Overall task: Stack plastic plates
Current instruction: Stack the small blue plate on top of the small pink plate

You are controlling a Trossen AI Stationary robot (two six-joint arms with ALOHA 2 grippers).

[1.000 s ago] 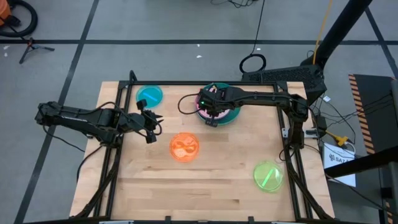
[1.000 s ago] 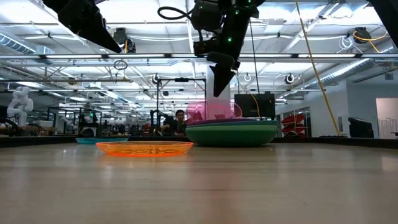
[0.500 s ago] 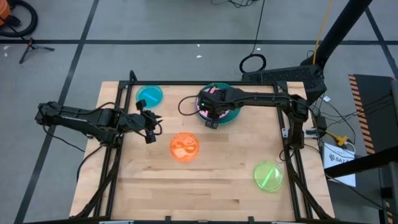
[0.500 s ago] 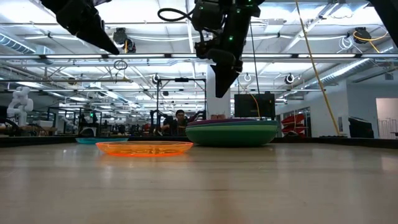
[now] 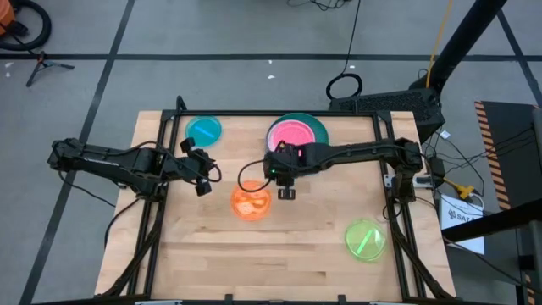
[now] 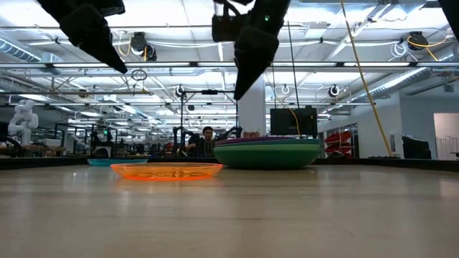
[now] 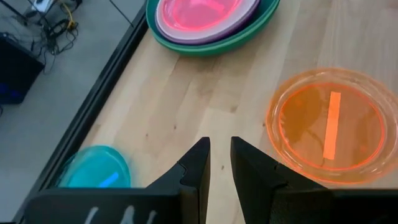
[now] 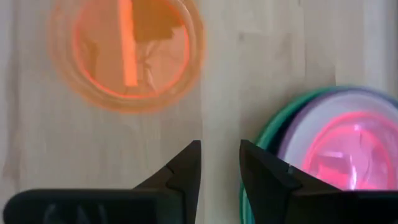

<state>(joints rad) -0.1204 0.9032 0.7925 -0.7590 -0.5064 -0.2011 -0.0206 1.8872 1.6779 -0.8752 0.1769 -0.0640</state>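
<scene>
Pink round plastic plate (image 5: 290, 135) tops green-rimmed stack (image 5: 319, 127) at bench (image 5: 296, 254) 12 o'clock; right end effector (image 5: 287, 193), fingers apart, empty, beside orange plate (image 5: 251, 201); left end effector (image 5: 205, 175) at 9 o'clock, fingers narrowly apart, empty.
</scene>
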